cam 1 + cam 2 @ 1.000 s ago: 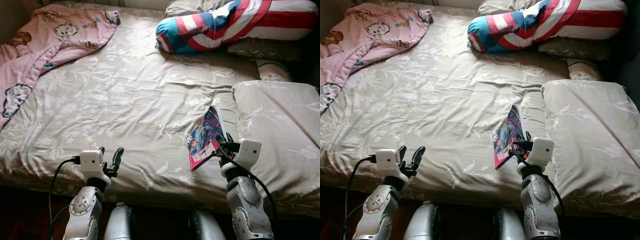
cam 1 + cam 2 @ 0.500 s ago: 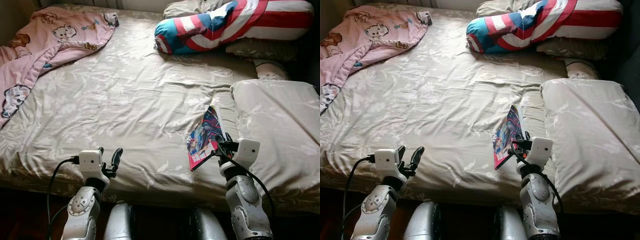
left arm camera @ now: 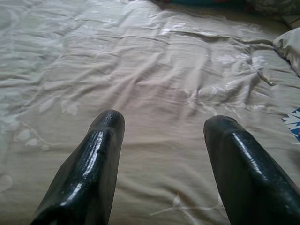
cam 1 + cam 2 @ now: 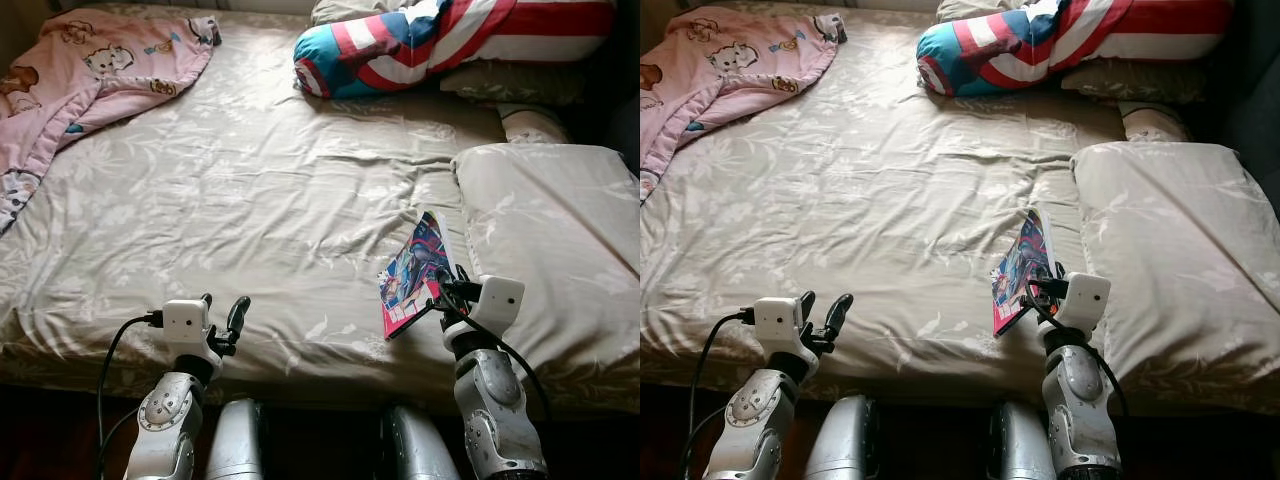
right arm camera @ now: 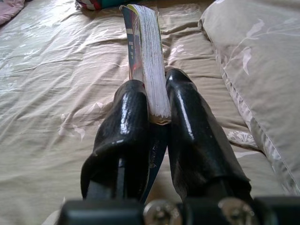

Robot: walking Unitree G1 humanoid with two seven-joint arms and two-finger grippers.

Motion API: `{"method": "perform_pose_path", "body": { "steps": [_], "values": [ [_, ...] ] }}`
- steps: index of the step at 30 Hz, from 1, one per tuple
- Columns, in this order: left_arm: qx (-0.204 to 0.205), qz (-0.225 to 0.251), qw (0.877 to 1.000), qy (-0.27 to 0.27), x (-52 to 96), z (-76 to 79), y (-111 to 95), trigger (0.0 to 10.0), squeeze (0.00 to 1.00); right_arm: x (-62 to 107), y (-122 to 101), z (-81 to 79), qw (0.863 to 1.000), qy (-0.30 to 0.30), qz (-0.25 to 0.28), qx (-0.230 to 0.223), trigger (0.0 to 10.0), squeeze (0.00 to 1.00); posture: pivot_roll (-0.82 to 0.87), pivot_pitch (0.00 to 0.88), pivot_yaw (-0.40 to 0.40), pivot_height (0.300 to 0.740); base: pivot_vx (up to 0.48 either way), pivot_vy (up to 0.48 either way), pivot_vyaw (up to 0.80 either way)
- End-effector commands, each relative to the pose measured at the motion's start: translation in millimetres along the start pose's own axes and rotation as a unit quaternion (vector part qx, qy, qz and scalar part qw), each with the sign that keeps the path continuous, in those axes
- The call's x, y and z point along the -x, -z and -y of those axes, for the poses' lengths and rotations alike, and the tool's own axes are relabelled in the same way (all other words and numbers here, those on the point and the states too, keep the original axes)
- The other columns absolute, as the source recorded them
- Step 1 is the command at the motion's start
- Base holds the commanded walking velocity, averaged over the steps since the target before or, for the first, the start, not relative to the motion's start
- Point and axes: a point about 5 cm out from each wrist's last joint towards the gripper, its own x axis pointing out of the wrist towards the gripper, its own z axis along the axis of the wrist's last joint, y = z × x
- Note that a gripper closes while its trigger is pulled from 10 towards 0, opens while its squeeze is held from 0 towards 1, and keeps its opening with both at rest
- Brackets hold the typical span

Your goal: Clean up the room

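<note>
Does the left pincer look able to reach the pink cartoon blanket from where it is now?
Probably not without a step. The left pincer hovers open at the near edge of the bed, while the pink cartoon-print blanket lies at the far left corner. Nothing stands between them except bare beige floral sheet; distance is the obstacle.

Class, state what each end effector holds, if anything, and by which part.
The right end effector clamps the book at its near edge. The left end effector is open and holds nothing.

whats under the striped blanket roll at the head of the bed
The striped blanket roll lies across a beige pillow, whose near edge sticks out beneath it, on the bed sheet. Anything further under the roll is covered.
</note>
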Motion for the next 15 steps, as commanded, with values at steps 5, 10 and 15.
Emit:
{"method": "perform_pose_path", "body": {
  "steps": [5,10,15],
  "values": [
    [-0.014,-0.017,1.000,0.003,3.6,-1.3,4.3,10.0,0.00,-7.5,-4.9,-7.7,0.995,-0.032,0.003,-0.090,10.0,0.00,0.06,0.220,-0.014,0.612,0.000,0.000,0.00],
    [-0.015,-0.017,1.000,0.004,3.4,-1.7,3.6,10.0,0.00,-13.0,-3.9,-16.0,0.980,-0.066,-0.010,-0.190,10.0,0.00,0.06,0.219,-0.008,0.612,0.000,0.000,0.00],
    [-0.023,-0.019,0.999,0.012,4.9,-2.3,2.7,10.0,0.00,-26.8,5.9,-9.5,0.968,-0.073,-0.030,-0.240,10.0,0.00,0.08,0.225,0.008,0.612,0.000,0.000,0.00]
  ]
}}
